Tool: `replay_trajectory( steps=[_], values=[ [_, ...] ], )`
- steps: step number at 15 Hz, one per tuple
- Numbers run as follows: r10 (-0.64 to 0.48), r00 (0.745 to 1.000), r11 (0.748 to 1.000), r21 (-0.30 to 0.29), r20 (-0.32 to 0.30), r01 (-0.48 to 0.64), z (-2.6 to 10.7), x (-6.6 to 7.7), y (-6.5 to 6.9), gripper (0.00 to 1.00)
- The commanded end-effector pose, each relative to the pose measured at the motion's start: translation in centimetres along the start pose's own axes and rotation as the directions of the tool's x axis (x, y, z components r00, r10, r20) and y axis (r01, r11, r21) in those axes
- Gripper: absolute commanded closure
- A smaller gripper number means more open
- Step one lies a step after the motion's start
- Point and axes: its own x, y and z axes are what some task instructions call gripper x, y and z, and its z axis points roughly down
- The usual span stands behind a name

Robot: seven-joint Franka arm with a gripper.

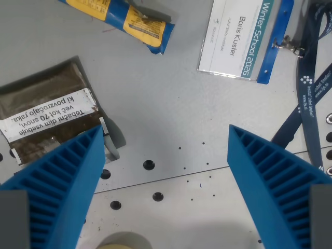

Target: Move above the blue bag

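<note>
At the far edge of the table (pixel 171 93), toward the wrist view's left, the blue bag (pixel 124 18) is lying at a slant, blue w/ yellow panels, its upper-left end running out of frame and its lower-right end pointing toward the table's middle. It is sitting well apart from the gripper (pixel 166 140), which is showing its two ribbed blue fingers (pixel 62 176) spread wide w/ nothing between them, only bare grey surface and a few small holes. Near the table's left edge a dark tobacco pouch (pixel 46 104) is lying flat, w/ a white warning label across it printed upside down; the left finger is covering its near corner in this view, contact can't be told. At the far-right corner a name badge (pixel 241 39) in a clear holder w/ blue trim is lying face up, and a dark blue lanyard (pixel 311 98) clipped to it is trailing down along the right edge. At the near edge, btw the fingers, a pale rounded object (pixel 122 242) is partly showing, too cropped to identify.
</note>
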Motion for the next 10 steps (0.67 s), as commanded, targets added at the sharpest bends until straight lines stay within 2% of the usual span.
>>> replay_trajectory(
  steps=[1, 6, 10],
  values=[
    [0.001, 1.000, 1.000, 0.001, -0.002, -0.001, -0.12, -0.02, 0.01, 0.00],
    [-0.017, 1.000, 1.000, 0.000, -0.003, 0.017, -0.07, 0.00, 0.00, 0.00],
    [-0.081, 0.997, 0.997, 0.000, -0.008, 0.081, 0.25, 0.11, -0.09, 0.00]
  ],
)
